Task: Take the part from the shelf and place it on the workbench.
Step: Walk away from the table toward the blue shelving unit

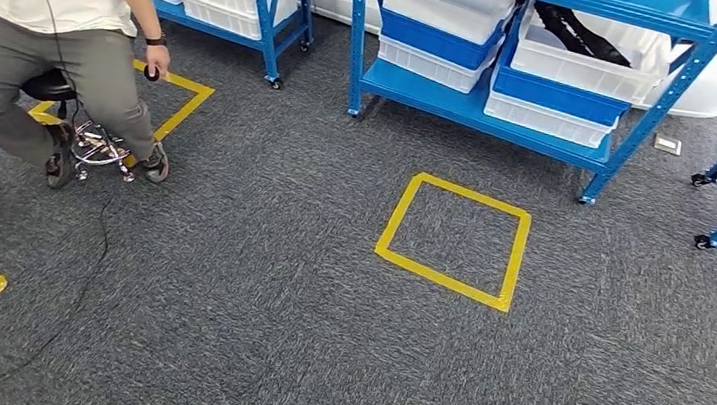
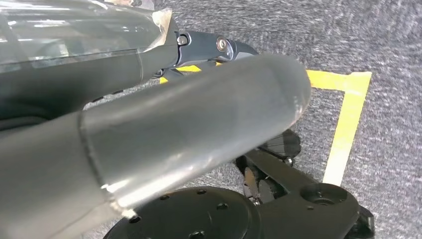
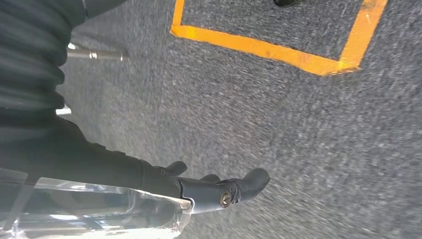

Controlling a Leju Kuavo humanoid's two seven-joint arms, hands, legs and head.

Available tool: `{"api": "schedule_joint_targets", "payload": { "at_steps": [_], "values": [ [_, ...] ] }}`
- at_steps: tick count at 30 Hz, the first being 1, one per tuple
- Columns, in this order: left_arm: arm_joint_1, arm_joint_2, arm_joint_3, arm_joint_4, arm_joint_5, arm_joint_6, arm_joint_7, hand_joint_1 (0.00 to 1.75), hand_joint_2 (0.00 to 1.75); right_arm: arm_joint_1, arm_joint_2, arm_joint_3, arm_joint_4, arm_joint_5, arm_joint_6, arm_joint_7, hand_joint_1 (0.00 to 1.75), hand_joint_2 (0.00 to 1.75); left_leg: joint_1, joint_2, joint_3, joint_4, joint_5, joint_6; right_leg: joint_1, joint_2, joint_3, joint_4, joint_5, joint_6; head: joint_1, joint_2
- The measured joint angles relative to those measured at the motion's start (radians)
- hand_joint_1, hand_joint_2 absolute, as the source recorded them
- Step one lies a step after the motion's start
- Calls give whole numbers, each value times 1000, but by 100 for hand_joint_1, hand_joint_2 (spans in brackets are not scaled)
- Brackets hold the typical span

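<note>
Carpet (image 1: 273,304) stretching to shelf (image 1: 465,103), far beyond left robot hand (image 2: 199,124), right robot hand (image 3: 199,191), both hanging spread, empty; dark part (image 1: 578,33) seeming stiff, suiting mid-length grasping.

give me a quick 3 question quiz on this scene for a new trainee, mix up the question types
1. True or false: the yellow tape square on the carpet in front of the blue shelf has a bin standing inside it.
2. Multiple choice: the person at the left of the head view is (a) seated on a wheeled stool, (b) kneeling on the floor, (c) lifting a bin off the shelf.
3. Short answer: what lies in the upper white bin on the shelf?

Key: 1 false, only bare carpet inside. 2 a. 3 a long black part.
</note>
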Motion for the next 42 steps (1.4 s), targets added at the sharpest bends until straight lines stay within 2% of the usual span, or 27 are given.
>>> {"api": "schedule_joint_targets", "payload": {
  "at_steps": [1,3,4,5,7,8,9,11,12,13,14,15,17,18,19,20,22,24,30,34,42],
  "values": [
    [0,0,0,0,-1,1,0,0,0,0,1,0,0,0,0,0,0,175,0,-13,29,-68,43,6,1,14,2,0,0,0,0,0],
    [0,0,0,0,-2,1,0,0,0,-1,3,0,0,0,-1,0,0,175,1,-67,85,-195,101,19,4,39,2,2,2,4,1,0],
    [0,0,0,0,-2,1,0,0,0,-2,5,0,0,0,-2,0,0,175,0,-85,98,-229,111,23,3,50,-2,3,5,8,1,0],
    [0,0,0,0,-2,1,0,0,0,-3,6,0,0,0,-4,0,0,175,-2,-93,102,-241,111,25,3,62,-8,3,8,14,1,0],
    [0,-1,0,0,-2,1,1,0,0,-2,6,0,0,0,-7,0,0,175,-5,-67,103,-252,119,32,2,77,-24,4,14,28,-1,0],
    [-1,-2,0,0,-2,1,1,0,0,-1,5,0,0,0,-8,0,0,175,-4,-53,105,-260,125,38,6,62,-34,15,8,30,-1,0],
    [-1,-3,0,0,-2,2,1,0,0,-1,5,0,1,0,-9,0,0,175,-2,-37,106,-268,131,44,8,36,-54,47,-10,30,2,0],
    [1,-4,0,0,-2,3,2,0,0,-4,6,0,1,1,-9,0,0,175,-3,-3,104,-276,136,51,10,-24,-112,167,-72,25,6,0],
    [2,-4,0,0,-2,4,3,0,0,-4,6,0,1,2,-9,0,0,175,-4,15,102,-276,136,52,8,-37,-143,236,-101,26,8,0],
    [3,-4,0,0,-2,4,4,0,0,-4,5,0,1,3,-9,0,0,175,-6,32,101,-275,136,52,6,-43,-160,281,-116,31,8,0],
    [3,-4,0,0,-2,4,4,0,0,-3,5,0,1,3,-9,0,0,175,-6,47,100,-275,136,51,3,-47,-159,292,-117,39,8,0],
    [3,-4,0,0,-2,4,5,0,0,-1,5,0,1,3,-9,0,0,175,-5,61,100,-274,135,50,0,-53,-134,256,-102,49,8,0],
    [2,-6,0,0,-3,4,5,0,0,-1,3,0,1,7,-11,1,0,175,-6,85,103,-272,132,42,-6,-85,-44,106,-54,64,9,0],
    [1,-6,0,0,-4,5,6,0,0,-3,2,0,1,12,-14,3,0,175,-8,94,104,-270,129,36,-6,-101,-5,41,-34,64,9,0],
    [0,-7,0,0,-4,6,6,0,0,-3,2,1,1,17,-20,5,0,175,-10,100,106,-268,126,29,-4,-111,16,3,-23,58,6,0],
    [-2,-6,0,0,-5,7,7,0,0,-3,3,2,1,23,-25,9,0,175,-12,104,106,-264,121,24,-5,-114,23,-10,-18,51,3,0],
    [-6,-5,0,0,-7,10,7,0,0,2,4,5,1,32,-33,17,0,175,-11,106,106,-260,119,33,-7,-108,21,-9,-14,44,-2,0],
    [-8,-5,0,0,-9,12,8,0,0,3,4,8,1,38,-37,21,0,175,-7,104,105,-260,123,43,-4,-108,21,-8,-14,43,-3,0],
    [-7,-4,0,0,-11,15,8,0,0,3,4,16,1,40,-42,18,0,175,0,100,104,-265,131,27,6,-109,19,-6,-15,31,-2,0],
    [-7,-4,0,0,-14,17,8,0,0,3,4,19,1,36,-43,16,0,175,3,100,103,-266,131,4,9,-109,16,-4,-15,26,-2,0],
    [-7,0,0,0,-25,26,-2,0,0,3,3,20,1,31,-46,16,0,175,-4,100,103,-265,131,2,8,-109,14,-4,-13,24,-2,0]
  ]
}}
